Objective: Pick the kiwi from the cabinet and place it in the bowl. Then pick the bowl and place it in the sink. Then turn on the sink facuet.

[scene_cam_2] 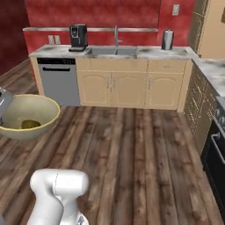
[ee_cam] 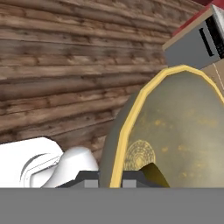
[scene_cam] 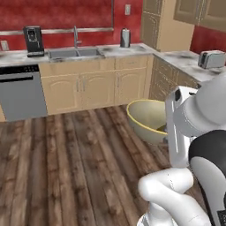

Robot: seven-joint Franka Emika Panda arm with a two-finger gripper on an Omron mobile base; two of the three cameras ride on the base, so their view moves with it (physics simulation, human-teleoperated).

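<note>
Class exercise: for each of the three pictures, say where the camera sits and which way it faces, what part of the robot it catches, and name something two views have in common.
Left base view: behind the arm on its left, facing the far counter with the sink; the white arm rises at lower right, carrying the bowl.
Right base view: behind on the right, facing that counter; the arm rises at lower left.
Hand view: on the hand, looking along the gripper, shut on the bowl's rim, floor behind.
Shared: both base views show the bowl, sink, sink facuet and dishwasher; the kiwi lies inside the bowl.
</note>
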